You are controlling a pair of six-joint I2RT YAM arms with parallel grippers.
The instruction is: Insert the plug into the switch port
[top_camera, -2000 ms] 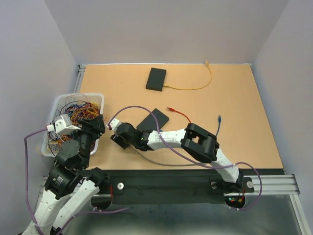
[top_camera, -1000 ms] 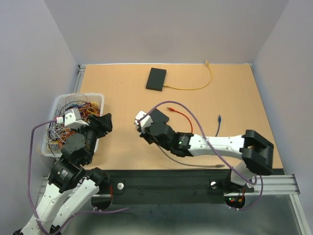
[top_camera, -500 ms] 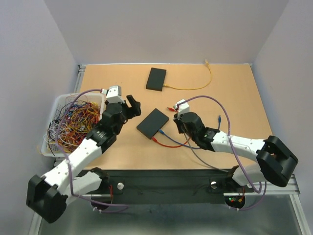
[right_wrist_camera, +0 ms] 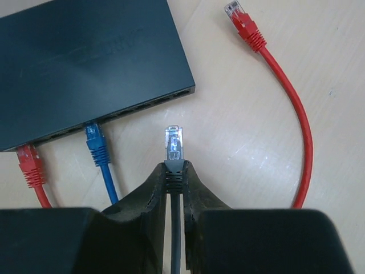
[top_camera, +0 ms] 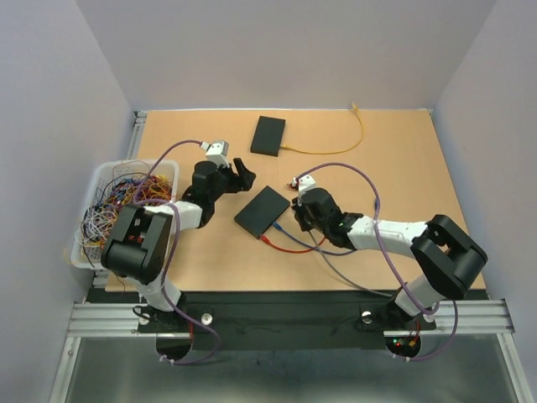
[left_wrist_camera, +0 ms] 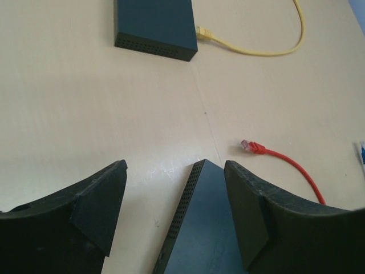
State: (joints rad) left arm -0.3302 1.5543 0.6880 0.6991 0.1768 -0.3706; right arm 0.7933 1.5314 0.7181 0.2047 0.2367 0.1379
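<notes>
**Plug held just short of the switch ports**

The plug, clear-tipped with a dark boot and a dark cable, is pinched between the fingers of the right tool, which is nearly closed on the boot. The plug's tip points at the port face of the switch but stands apart from it, with bare surface between them. On that same face, a blue plug sits in a port just left of the held plug, and a red plug sits in a port further left. A loose red plug lies off the switch's right corner, its cable curving away from the switch.

The left tool is spread wide and holds nothing. It hovers beside the switch's back corner, which shows between its two fingers.

Well beyond the switch lies a second black box with a yellow cable plugged into it. Far to the switch's left stands a white bin full of tangled wires.
</notes>
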